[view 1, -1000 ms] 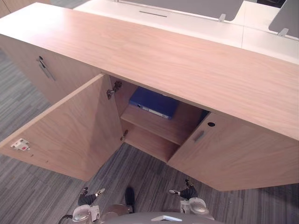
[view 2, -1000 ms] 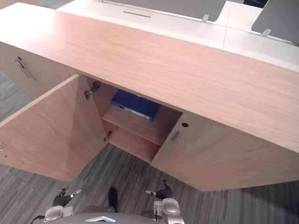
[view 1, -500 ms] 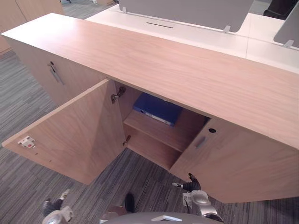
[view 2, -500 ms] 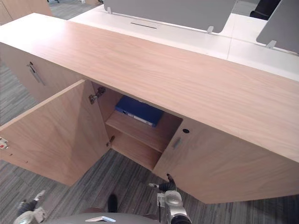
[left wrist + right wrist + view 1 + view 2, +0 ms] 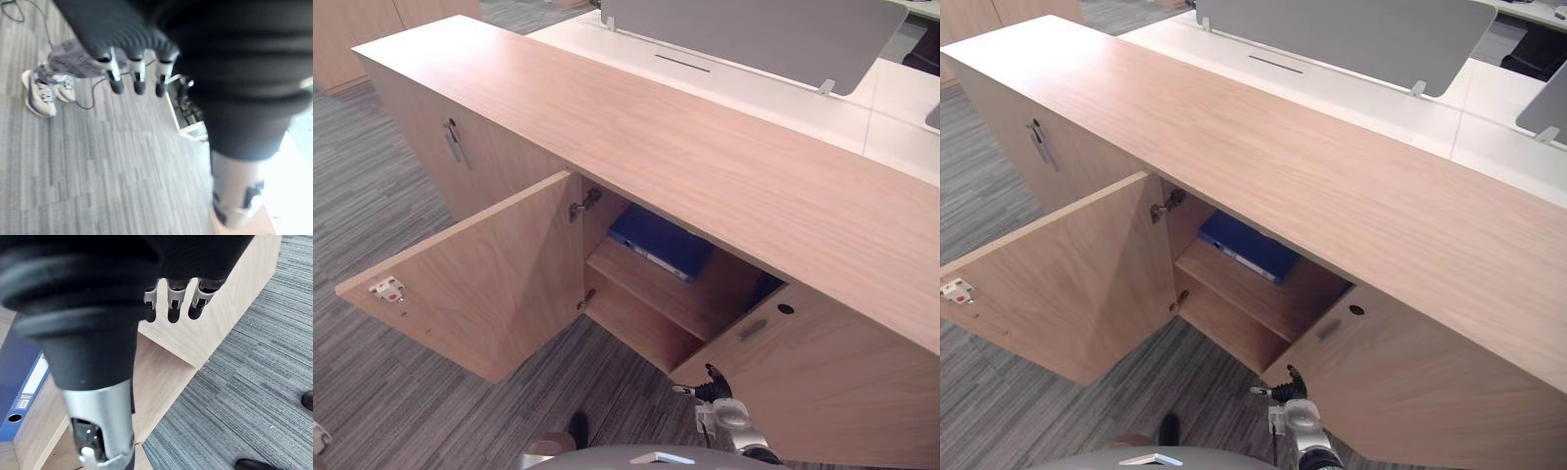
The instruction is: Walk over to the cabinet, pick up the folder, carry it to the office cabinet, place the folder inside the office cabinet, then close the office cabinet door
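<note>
Lying on the shelf (image 5: pixel 658 296), blue folder (image 5: pixel 661 242), well apart from the slack, empty right hand (image 5: pixel 710 390).

An office is indicated: a long wood-laminate cabinet (image 5: pixel 1283 166) is set on grey striped carpet (image 5: pixel 984 186), with white desks (image 5: pixel 1361 93) and grey divider screens (image 5: pixel 1332 29) seen behind.

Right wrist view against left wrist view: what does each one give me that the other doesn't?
Right wrist view adds the blue folder with a white spine label, lying inside the light wood office cabinet. Left wrist view adds a person's pale sneakers. Both share grey striped carpet and an open, empty hand: the right hand and the left hand.
</note>
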You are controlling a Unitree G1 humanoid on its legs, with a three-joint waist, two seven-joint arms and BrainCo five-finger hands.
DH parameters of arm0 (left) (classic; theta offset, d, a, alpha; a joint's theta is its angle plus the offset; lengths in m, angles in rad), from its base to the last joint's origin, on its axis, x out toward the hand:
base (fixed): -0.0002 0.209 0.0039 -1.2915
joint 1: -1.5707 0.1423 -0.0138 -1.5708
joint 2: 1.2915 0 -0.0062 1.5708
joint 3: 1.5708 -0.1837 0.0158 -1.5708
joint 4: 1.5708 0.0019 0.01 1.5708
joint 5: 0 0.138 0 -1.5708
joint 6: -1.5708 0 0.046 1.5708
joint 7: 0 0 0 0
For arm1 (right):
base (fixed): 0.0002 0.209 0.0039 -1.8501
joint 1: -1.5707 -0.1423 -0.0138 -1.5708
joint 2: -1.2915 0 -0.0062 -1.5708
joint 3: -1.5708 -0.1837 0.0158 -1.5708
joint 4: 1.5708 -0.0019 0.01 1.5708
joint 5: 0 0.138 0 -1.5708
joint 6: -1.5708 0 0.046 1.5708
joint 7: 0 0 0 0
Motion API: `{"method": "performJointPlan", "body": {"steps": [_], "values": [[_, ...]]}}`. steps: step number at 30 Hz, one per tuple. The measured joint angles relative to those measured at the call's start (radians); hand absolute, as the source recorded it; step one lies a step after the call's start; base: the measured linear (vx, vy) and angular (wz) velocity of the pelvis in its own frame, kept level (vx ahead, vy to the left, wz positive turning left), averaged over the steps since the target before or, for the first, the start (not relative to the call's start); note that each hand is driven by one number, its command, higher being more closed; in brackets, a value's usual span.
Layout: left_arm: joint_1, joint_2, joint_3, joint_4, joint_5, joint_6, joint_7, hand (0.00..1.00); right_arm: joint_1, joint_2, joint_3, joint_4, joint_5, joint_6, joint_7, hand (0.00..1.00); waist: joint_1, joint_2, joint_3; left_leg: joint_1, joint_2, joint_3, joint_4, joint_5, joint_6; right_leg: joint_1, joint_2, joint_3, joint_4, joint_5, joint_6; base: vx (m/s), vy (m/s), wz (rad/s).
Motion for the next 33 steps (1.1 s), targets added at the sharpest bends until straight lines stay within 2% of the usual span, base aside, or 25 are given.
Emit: {"method": "performJointPlan", "body": {"steps": [12, 20, 22, 24, 26, 33], "values": [[-0.041, 0.013, -0.231, -0.108, 0.041, -0.018, -0.085, 0.0, 0.039, -0.025, -0.002, 0.0, 0.0, 0.0, 0.014, 0.0, 0.0, 0.0, -0.001, 0.002, 0.009, 0.006, 0.0, 0.001, -0.001, -0.018, 0.005, 0.027, 0.028, 0.0, 0.0, 0.04, -0.069, -0.02], [-0.06, 0.015, -0.317, -0.112, 0.07, -0.02, -0.112, 0.0, 0.043, -0.037, -0.003, -0.001, 0.0, 0.0, 0.023, 0.0, -0.001, 0.004, -0.003, 0.002, 0.016, 0.03, 0.0, 0.003, -0.004, -0.028, 0.007, 0.047, 0.028, 0.0, 0.0, 0.03, -0.074, -0.1], [-0.062, 0.015, -0.399, -0.156, 0.075, -0.017, -0.116, 0.0, 0.046, -0.037, -0.003, 0.0, 0.0, 0.0, 0.025, 0.0, 0.001, 0.007, -0.004, 0.002, 0.018, 0.039, 0.0, 0.005, -0.007, -0.03, 0.007, 0.057, 0.028, 0.0, 0.0, 0.02, -0.057, 0.0], [-0.08, 0.011, -0.484, -0.228, 0.132, -0.015, -0.133, 0.0, 0.046, -0.027, -0.001, 0.001, -0.001, 0.0, 0.039, 0.0, 0.0, 0.008, -0.006, 0.002, 0.019, 0.038, 0.0, 0.007, -0.01, -0.031, 0.008, 0.058, 0.03, 0.0, 0.001, 0.0, -0.056, -0.06], [-0.108, -0.003, -0.471, -0.229, 0.129, 0.006, -0.123, 0.0, 0.041, -0.013, 0.005, 0.001, -0.002, 0.0, 0.042, 0.0, -0.005, 0.01, -0.007, 0.002, 0.023, 0.05, 0.0, 0.009, -0.012, -0.035, 0.009, 0.062, 0.028, 0.0, 0.001, -0.01, -0.059, -0.2], [-0.109, -0.013, -0.494, -0.226, 0.128, 0.006, -0.128, 0.0, 0.074, -0.012, 0.017, 0.008, -0.005, 0.022, 0.043, 0.0, -0.007, 0.014, -0.012, 0.0, 0.029, 0.057, 0.0, 0.01, -0.014, -0.032, 0.014, 0.067, 0.014, 0.0, 0.002, -0.01, -0.067, -0.03]]}}
